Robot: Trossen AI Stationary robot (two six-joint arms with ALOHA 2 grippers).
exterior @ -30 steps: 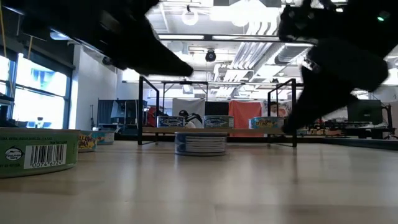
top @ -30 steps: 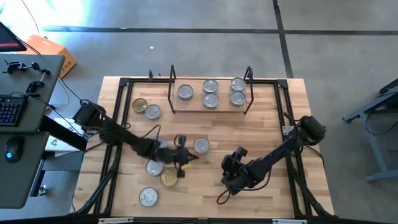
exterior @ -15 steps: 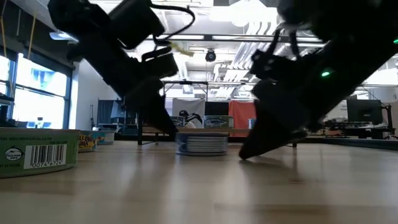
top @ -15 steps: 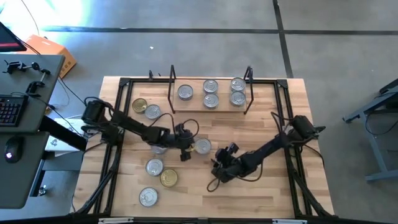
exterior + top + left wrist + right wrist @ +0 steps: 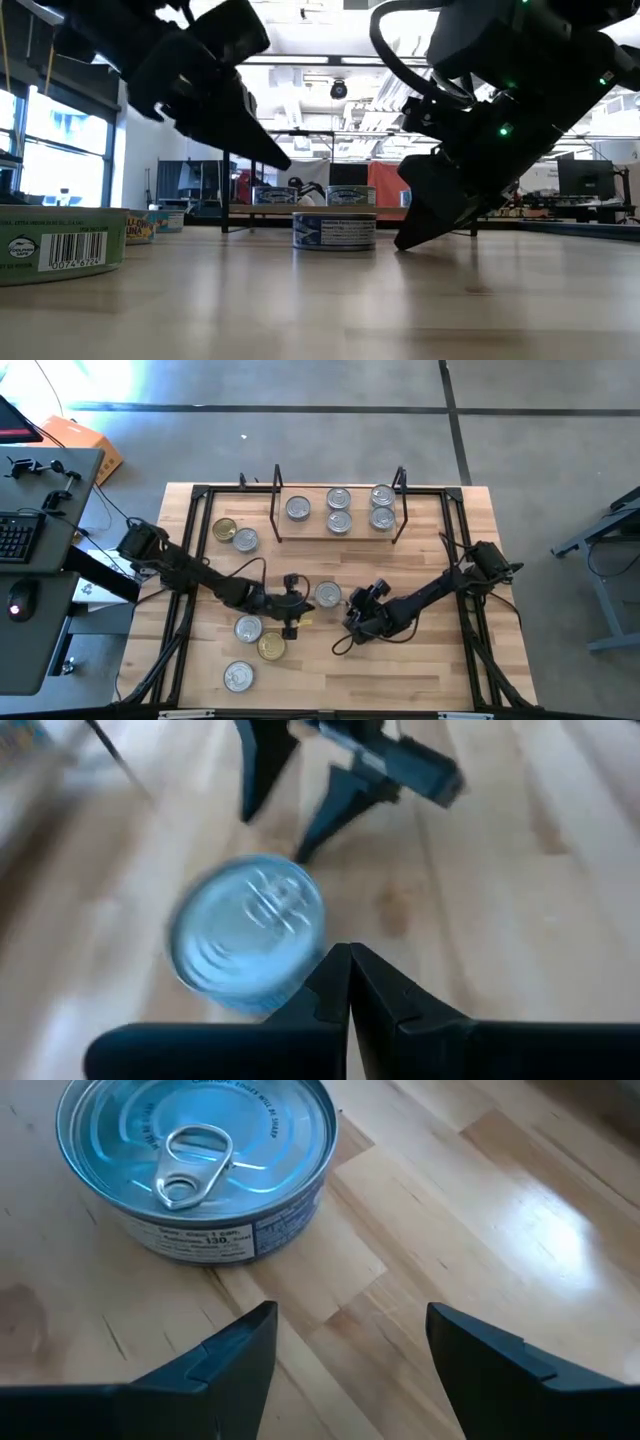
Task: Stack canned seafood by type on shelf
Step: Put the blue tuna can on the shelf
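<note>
A silver-lidded tin [image 5: 327, 595] stands on its base on the table between my two grippers; it also shows as the tin [image 5: 335, 230], [image 5: 248, 932], [image 5: 195, 1165]. My left gripper [image 5: 300, 605] is shut; in the low view its fingertips [image 5: 283, 160] hang above the table, left of this tin and apart from it. My right gripper [image 5: 352, 614] is open, low at the table just right of the tin; its fingers [image 5: 235, 1355] stop short of the tin's wall. The shelf [image 5: 338, 532] at the far side carries several tins.
Near my left arm lie a silver tin [image 5: 248, 628], a gold tin [image 5: 270, 647] and a silver tin [image 5: 238, 676]. A gold tin [image 5: 225, 529] and a silver tin [image 5: 245, 540] sit left of the shelf. Bare wood lies at the table's near right.
My left gripper swung toward the far edge beside the middle tin, then drew back toward the near edge and rose. My right gripper moved left and toward the far edge, dropping low beside the tin. In the low view the tin shifted slightly right and shows another face.
</note>
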